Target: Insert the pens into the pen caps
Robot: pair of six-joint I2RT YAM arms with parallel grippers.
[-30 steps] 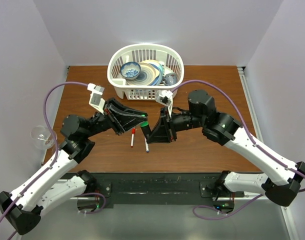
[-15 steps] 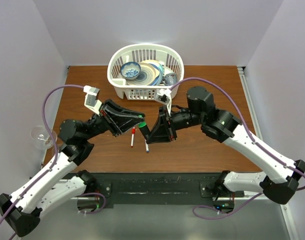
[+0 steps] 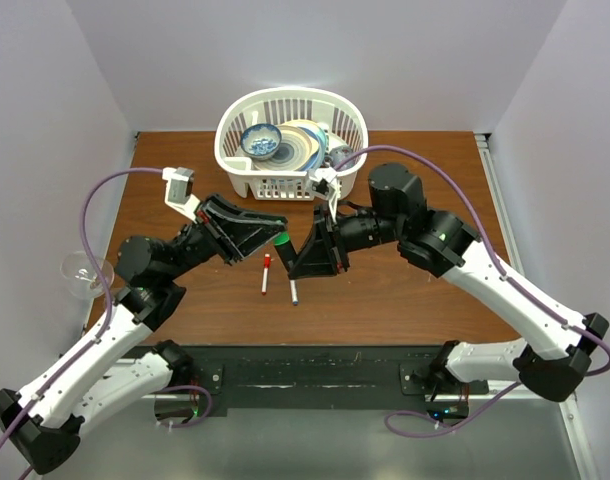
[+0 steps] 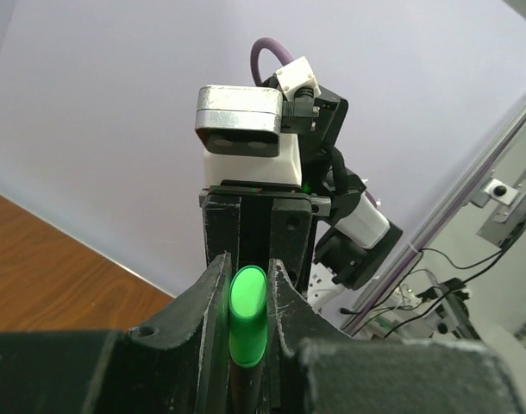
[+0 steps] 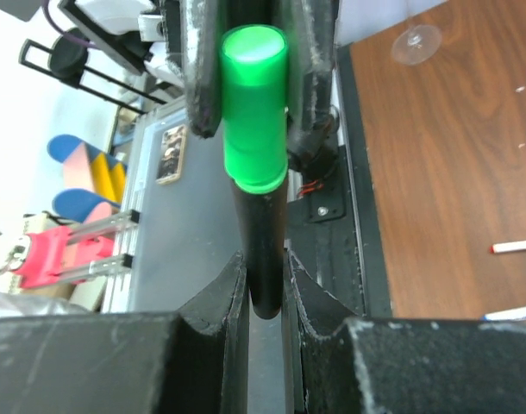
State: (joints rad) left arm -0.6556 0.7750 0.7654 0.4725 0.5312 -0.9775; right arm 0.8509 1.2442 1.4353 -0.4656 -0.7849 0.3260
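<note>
Two grips are steadying the pieces, seemingly for seating: your left hand point(image 4: 246, 264) is pinching the green cap point(image 4: 247, 315), your right hand point(image 5: 263, 264) the black marker point(image 5: 260, 228).

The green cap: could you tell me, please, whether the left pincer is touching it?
Touching. The left wrist view shows the green cap squeezed between both fingers of the left pincer, no gap either side.

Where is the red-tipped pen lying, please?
The red-tipped pen lies on the table, left of centre in the top view, just left of the blue-tipped pen.
</note>
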